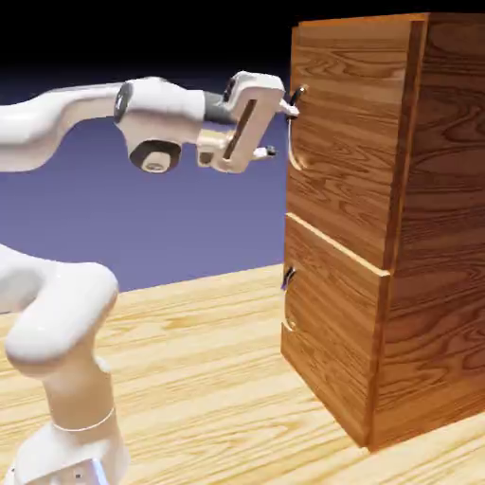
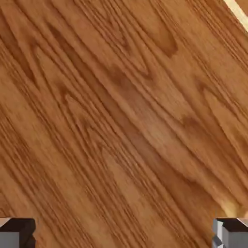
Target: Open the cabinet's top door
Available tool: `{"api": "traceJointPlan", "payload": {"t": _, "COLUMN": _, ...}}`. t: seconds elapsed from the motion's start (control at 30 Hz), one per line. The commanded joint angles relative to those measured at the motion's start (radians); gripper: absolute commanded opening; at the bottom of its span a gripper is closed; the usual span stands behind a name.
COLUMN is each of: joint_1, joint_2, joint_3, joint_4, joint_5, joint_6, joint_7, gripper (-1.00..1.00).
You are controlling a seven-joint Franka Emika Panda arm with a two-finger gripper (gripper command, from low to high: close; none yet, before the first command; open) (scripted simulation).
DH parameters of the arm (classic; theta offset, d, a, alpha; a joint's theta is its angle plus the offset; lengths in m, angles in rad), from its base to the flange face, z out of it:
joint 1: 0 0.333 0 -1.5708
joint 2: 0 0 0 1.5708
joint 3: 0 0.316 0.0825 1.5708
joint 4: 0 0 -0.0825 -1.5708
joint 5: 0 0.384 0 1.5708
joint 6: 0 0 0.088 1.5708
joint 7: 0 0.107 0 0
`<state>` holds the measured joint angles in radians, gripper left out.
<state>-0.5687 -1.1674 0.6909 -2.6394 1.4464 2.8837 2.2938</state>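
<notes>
Facing reddish grained-wood top door [image 1: 346, 133], white claw [image 1: 282, 130] spread wide, empty, near curved dark handle [image 1: 292, 133].

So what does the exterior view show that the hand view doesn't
Only the exterior view shows the whole cabinet, its top door with the dark curved handle, the shorter lower panel, the table and the arm with its open end effector level with that handle. Only the hand view shows the two grey fingertips wide apart, with nothing between them. Both show the cabinet's reddish wood grain.
</notes>
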Motion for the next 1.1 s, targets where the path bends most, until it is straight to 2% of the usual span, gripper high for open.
{"api": "traceJointPlan", "payload": {"t": 0.0, "joint_1": -0.016, "joint_2": -0.017, "joint_3": 0.019, "joint_4": 0.005, "joint_5": 0.041, "joint_6": -0.004, "joint_7": 0.044, "gripper": 0.00}}
{"api": "traceJointPlan", "payload": {"t": 0.43, "joint_1": -0.226, "joint_2": -0.232, "joint_3": 0.269, "joint_4": 0.066, "joint_5": 0.562, "joint_6": -0.060, "joint_7": 0.603, "gripper": 0.00}}
{"api": "traceJointPlan", "payload": {"t": 0.7, "joint_1": -0.456, "joint_2": -0.281, "joint_3": 0.325, "joint_4": 0.164, "joint_5": 0.676, "joint_6": -0.198, "joint_7": 0.604, "gripper": 0.00}}
{"api": "traceJointPlan", "payload": {"t": 0.73, "joint_1": -0.456, "joint_2": -0.281, "joint_3": 0.325, "joint_4": 0.164, "joint_5": 0.676, "joint_6": -0.198, "joint_7": 0.604, "gripper": -1.00}}
{"api": "traceJointPlan", "payload": {"t": 0.77, "joint_1": -0.456, "joint_2": -0.281, "joint_3": 0.325, "joint_4": 0.164, "joint_5": 0.676, "joint_6": -0.198, "joint_7": 0.604, "gripper": -1.00}}
{"api": "traceJointPlan", "payload": {"t": 1.07, "joint_1": -0.459, "joint_2": -0.517, "joint_3": 0.178, "joint_4": -0.041, "joint_5": 0.710, "joint_6": -0.590, "joint_7": 0.605, "gripper": -1.00}}
